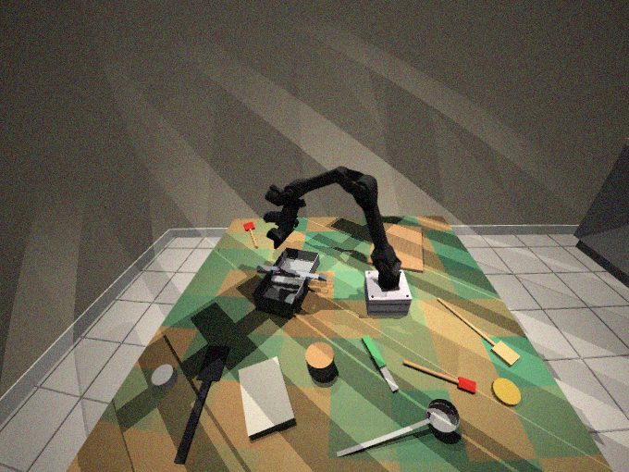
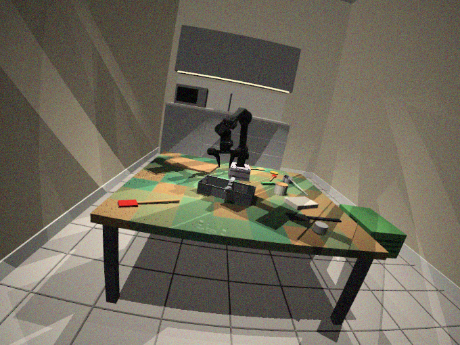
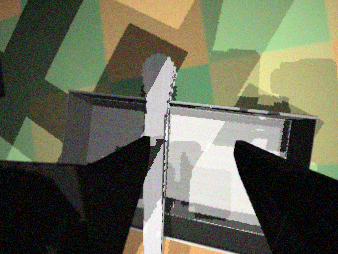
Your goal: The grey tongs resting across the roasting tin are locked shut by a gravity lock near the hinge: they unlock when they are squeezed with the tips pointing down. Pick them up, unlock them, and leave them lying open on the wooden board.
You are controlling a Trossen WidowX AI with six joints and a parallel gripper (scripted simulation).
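The grey tongs point(image 1: 295, 276) point(image 2: 230, 191) point(image 3: 157, 107) lie across the roasting tin point(image 1: 270, 303) point(image 2: 243, 198) point(image 3: 301, 140), their arms close together and their ends past its long walls. The dark tin stands on the table. My gripper point(image 2: 224, 166) point(image 3: 192, 145) is open and empty, pointing down above the tin. In the wrist view the left fingertip overlaps the tongs and the right one is over the tin's bright floor; the tongs are left of the middle of the gap. The wooden board point(image 1: 408, 247) point(image 2: 191, 164) lies flat, partly behind the arm in the top view.
A red-headed spatula point(image 1: 249, 227) point(image 2: 127, 203) lies beyond the tin. An orange-topped can point(image 1: 319, 354) point(image 2: 281, 189), a white block point(image 1: 265, 393) point(image 2: 301, 202), a black spatula point(image 1: 204, 391), a green-handled knife point(image 1: 373, 350) and a ladle point(image 1: 442, 417) are on the table's other side.
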